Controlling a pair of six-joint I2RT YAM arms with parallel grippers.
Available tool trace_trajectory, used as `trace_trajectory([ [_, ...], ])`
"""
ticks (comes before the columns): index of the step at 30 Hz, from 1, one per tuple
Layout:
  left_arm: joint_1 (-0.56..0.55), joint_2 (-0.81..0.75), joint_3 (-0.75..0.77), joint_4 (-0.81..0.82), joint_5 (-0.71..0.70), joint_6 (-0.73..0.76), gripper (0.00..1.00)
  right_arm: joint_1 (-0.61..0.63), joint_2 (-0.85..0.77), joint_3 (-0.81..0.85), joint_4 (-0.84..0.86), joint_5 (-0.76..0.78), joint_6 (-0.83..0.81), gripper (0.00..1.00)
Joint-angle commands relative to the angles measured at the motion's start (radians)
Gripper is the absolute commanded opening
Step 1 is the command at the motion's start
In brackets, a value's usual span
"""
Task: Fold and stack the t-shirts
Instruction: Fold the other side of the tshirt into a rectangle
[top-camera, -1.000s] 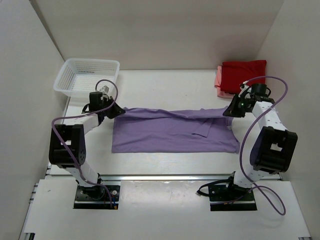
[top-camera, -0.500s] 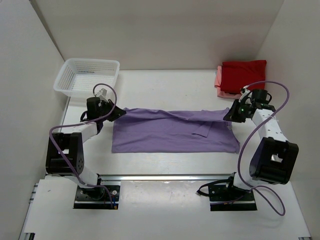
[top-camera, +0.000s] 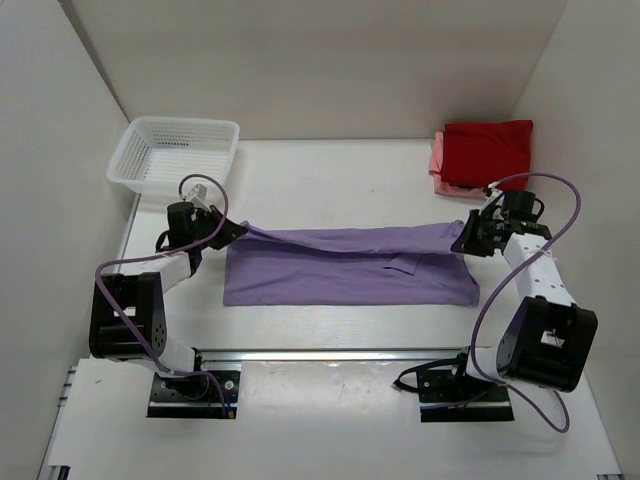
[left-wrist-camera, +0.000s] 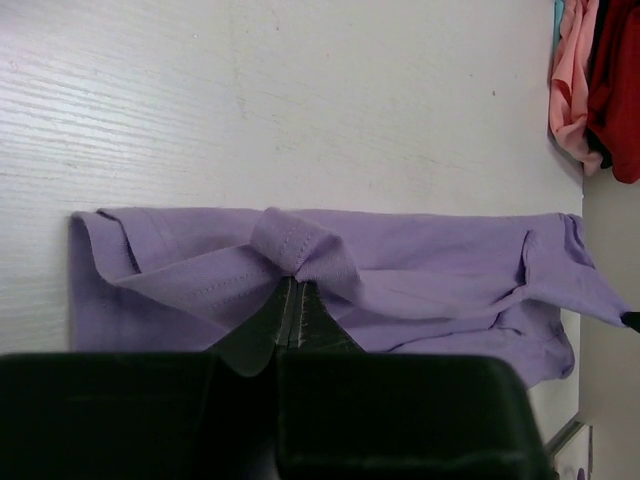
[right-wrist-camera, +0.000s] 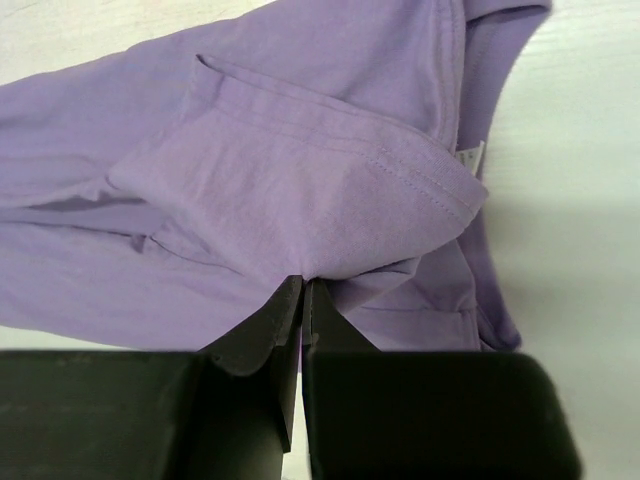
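Observation:
The lavender t-shirt (top-camera: 345, 268) lies across the middle of the table, its far edge lifted and stretched taut between both grippers. My left gripper (top-camera: 238, 229) is shut on the shirt's far left corner; in the left wrist view (left-wrist-camera: 293, 282) the cloth bunches at the fingertips. My right gripper (top-camera: 460, 240) is shut on the far right corner, shown in the right wrist view (right-wrist-camera: 303, 280) with the purple cloth (right-wrist-camera: 300, 190) pinched. The red t-shirt (top-camera: 488, 150) lies folded on top of the salmon pink t-shirt (top-camera: 439, 160) at the back right.
A white lattice basket (top-camera: 174, 150) stands at the back left. White walls enclose the table on three sides. The red and pink shirts also show at the top right of the left wrist view (left-wrist-camera: 600, 80).
Both grippers have moved toward the near side with the shirt's far edge, pulling it over the rest of the shirt. The visible cloth is now narrower front to back.

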Motion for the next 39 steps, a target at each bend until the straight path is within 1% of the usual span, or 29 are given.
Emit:
trace_trajectory([
  [1, 0.016, -0.063, -0.021, 0.029, 0.006, 0.004, 0.02, -0.003, -0.043, -0.012, 0.014, 0.055, -0.002, 0.0],
  [6, 0.007, -0.079, -0.047, 0.029, 0.002, 0.004, 0.04, -0.003, -0.063, -0.023, 0.017, 0.064, 0.004, 0.0],
  [11, 0.007, -0.091, -0.078, 0.022, -0.018, 0.002, 0.05, 0.016, -0.086, -0.07, 0.019, 0.062, 0.007, 0.0],
  [13, 0.005, -0.091, -0.085, 0.014, -0.029, 0.001, 0.07, 0.026, -0.104, -0.086, 0.017, 0.066, 0.012, 0.0],
  [19, 0.007, -0.118, -0.122, 0.013, -0.046, -0.026, 0.05, 0.042, -0.144, -0.136, 0.013, 0.087, 0.01, 0.0],
  [21, 0.005, -0.12, -0.127, 0.01, -0.041, -0.029, 0.07, 0.043, -0.15, -0.155, 0.014, 0.093, 0.018, 0.0],
  [22, 0.005, -0.125, -0.127, 0.013, -0.05, -0.024, 0.08, 0.034, -0.153, -0.159, 0.022, 0.095, 0.015, 0.01],
  [23, 0.001, -0.131, -0.125, 0.007, -0.053, -0.039, 0.15, 0.037, -0.156, -0.162, 0.017, 0.102, 0.021, 0.0],
  [24, 0.007, -0.134, -0.128, 0.002, -0.055, -0.038, 0.25, 0.036, -0.15, -0.167, 0.016, 0.104, 0.021, 0.0],
  [25, 0.005, -0.137, -0.128, 0.0, -0.058, -0.052, 0.31, 0.034, -0.158, -0.167, 0.017, 0.102, 0.019, 0.0],
  [26, 0.013, -0.147, -0.127, -0.006, -0.062, -0.065, 0.32, 0.037, -0.163, -0.172, 0.017, 0.111, 0.019, 0.0],
  [27, 0.018, -0.152, -0.127, 0.0, -0.056, -0.075, 0.25, 0.03, -0.163, -0.178, 0.007, 0.13, 0.024, 0.01],
  [28, 0.022, -0.158, -0.128, 0.003, -0.05, -0.079, 0.24, 0.025, -0.161, -0.188, 0.01, 0.141, 0.021, 0.0],
  [31, 0.025, -0.175, -0.114, 0.006, -0.049, -0.131, 0.3, 0.031, -0.164, -0.178, 0.007, 0.167, 0.012, 0.0],
  [32, 0.027, -0.178, -0.124, 0.01, -0.043, -0.136, 0.31, 0.033, -0.164, -0.182, 0.005, 0.174, 0.013, 0.01],
  [36, 0.036, -0.209, -0.131, 0.066, -0.044, -0.223, 0.29, 0.04, -0.169, -0.191, -0.002, 0.19, 0.022, 0.0],
  [38, 0.024, -0.194, -0.113, 0.083, -0.02, -0.234, 0.29, 0.046, -0.173, -0.21, -0.004, 0.202, 0.028, 0.0],
  [39, 0.012, -0.184, -0.104, 0.083, -0.018, -0.225, 0.28, 0.055, -0.184, -0.225, -0.007, 0.204, 0.035, 0.0],
])
